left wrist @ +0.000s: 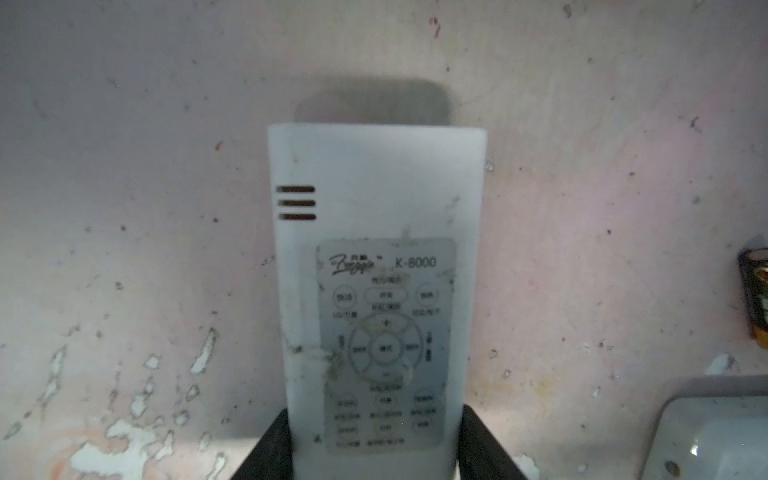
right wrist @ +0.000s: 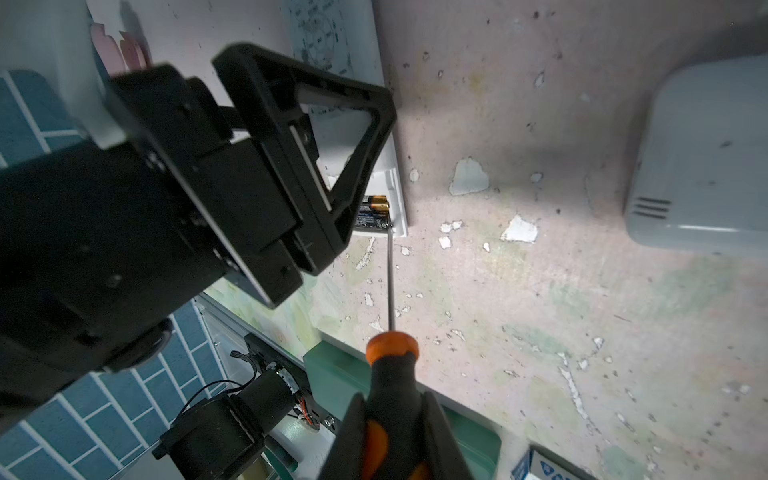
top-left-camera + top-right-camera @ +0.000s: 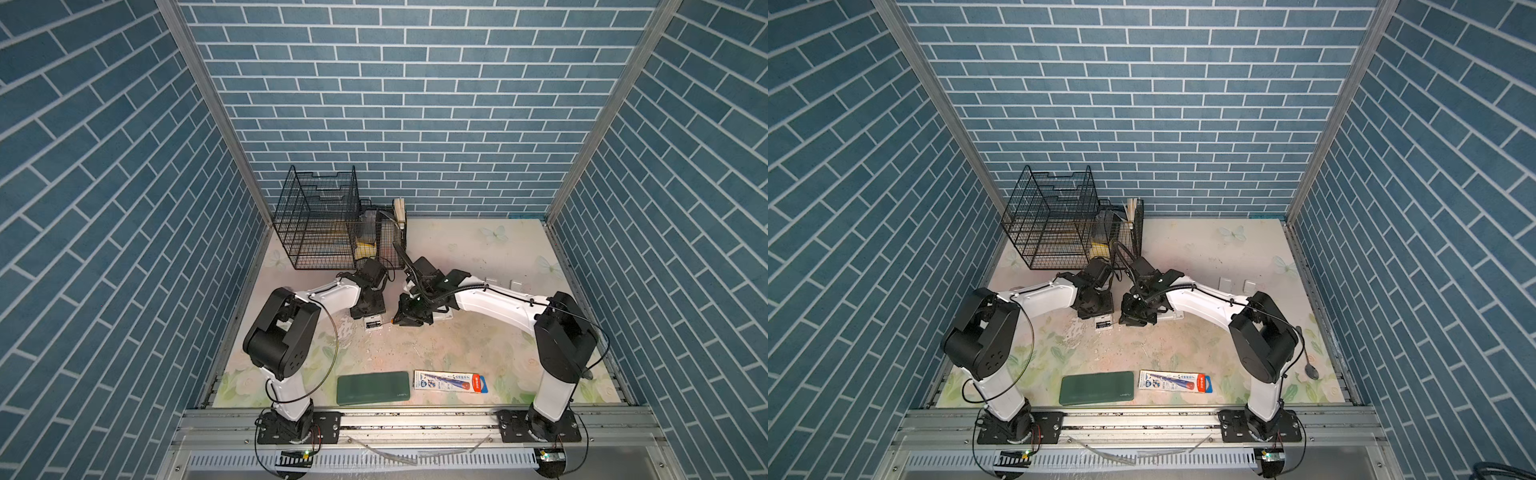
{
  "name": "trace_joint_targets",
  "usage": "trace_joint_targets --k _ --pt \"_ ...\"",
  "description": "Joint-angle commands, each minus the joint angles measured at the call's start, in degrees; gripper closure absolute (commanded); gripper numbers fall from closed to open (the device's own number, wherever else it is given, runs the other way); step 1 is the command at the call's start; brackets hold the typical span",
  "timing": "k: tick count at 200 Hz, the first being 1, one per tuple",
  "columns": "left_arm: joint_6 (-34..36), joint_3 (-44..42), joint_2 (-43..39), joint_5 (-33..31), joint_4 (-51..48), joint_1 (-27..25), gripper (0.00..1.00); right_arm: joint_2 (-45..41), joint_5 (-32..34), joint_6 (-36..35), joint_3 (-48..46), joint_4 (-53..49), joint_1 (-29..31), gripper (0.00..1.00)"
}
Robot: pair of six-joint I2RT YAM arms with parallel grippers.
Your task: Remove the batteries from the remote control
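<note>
Right gripper [image 2: 392,419] clamped on the screwdriver [image 2: 390,282], tip right at the batteries [image 2: 372,212] sitting in the open end bay of the remote control [image 1: 374,187], which the left gripper [image 1: 374,446] pinches by its sides.

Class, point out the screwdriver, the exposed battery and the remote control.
screwdriver [image 2: 392,345], right wrist view, orange collar.
battery [image 2: 370,216], right wrist view, black body.
remote control [image 1: 374,187], left wrist view, white casing.

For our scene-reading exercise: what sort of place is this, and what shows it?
Probably a robot test cell, not a home: brick-pattern walls framed by aluminium posts, a left arm and right arm bolted to a metal rail, and a worn floral tabletop.
</note>
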Motion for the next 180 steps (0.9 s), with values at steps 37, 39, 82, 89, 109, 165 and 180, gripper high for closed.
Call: trace_joint_targets --k 37,39,82,89,109,165,180 --pt "-0.9 -4.0 3.8 1.8 -0.7 0.1 0.72 1.9 -1.6 0.7 1.2 -0.5 0.4 1.00" --pt "-1.0 -4.1 3.8 1.8 -0.7 0.0 0.72 2.0 -1.7 0.7 1.2 -0.4 0.4 1.00" --pt "-1.8 -4.9 3.8 2.2 0.1 0.0 0.73 2.1 -5.8 3.4 -2.2 8.4 0.2 1.00" --pt "-1.9 -5.1 3.9 2.3 0.3 0.0 0.74 1.8 -6.7 4.6 -3.2 11.2 0.2 1.00" --pt "-2.2 -5.5 4.0 2.3 0.5 0.0 0.74 1.3 -9.6 7.2 -5.4 18.6 -0.1 1.00" --pt "-2.9 -6.1 3.9 2.0 1.0 0.0 0.74 0.9 -15.0 11.3 -7.6 31.8 -0.7 1.00" --pt "-3.1 -6.1 3.8 1.9 1.0 0.0 0.75 0.9 -15.9 12.0 -7.8 33.4 -0.6 1.00"
